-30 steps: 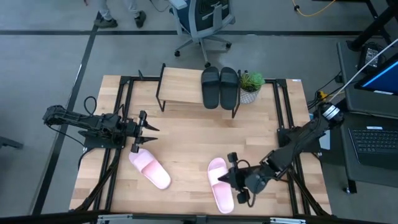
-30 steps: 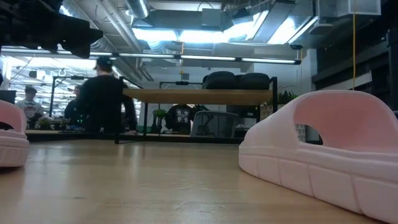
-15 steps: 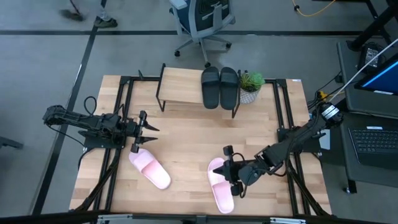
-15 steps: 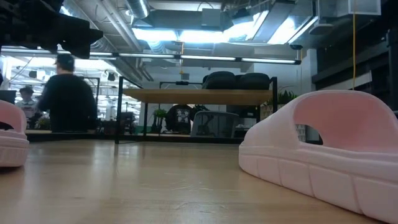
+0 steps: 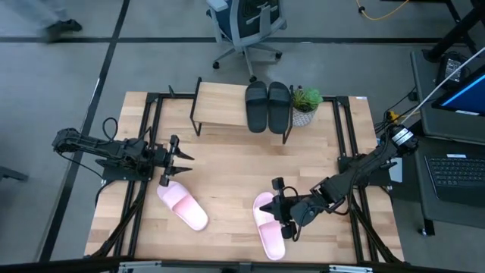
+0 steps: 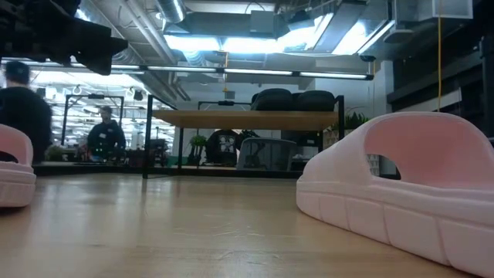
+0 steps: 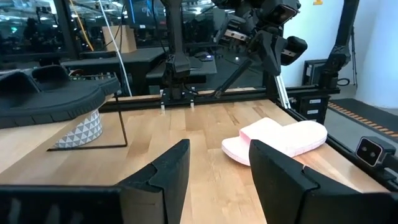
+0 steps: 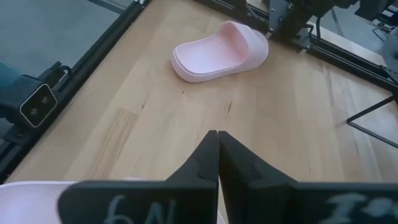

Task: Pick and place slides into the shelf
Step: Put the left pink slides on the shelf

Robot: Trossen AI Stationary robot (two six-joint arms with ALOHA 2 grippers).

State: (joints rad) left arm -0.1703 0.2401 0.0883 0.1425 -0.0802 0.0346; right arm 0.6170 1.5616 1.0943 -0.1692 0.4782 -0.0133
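Right gripper (image 5: 282,214), fingers pressed together and seemingly empty, sits at the smooth pink slide (image 5: 268,225) at five o'clock; left gripper (image 5: 184,157) open at nine o'clock.

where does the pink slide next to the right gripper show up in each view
High view: the pink slide lies low, right of centre, beside the right gripper.
Low view: it fills the right foreground.
Left wrist view: centre-right on the tabletop.
Right wrist view: only a pale pink edge at the bottom-left corner; the slide farther off is the other one.
Shared landmark: the shelf holding the black slides.
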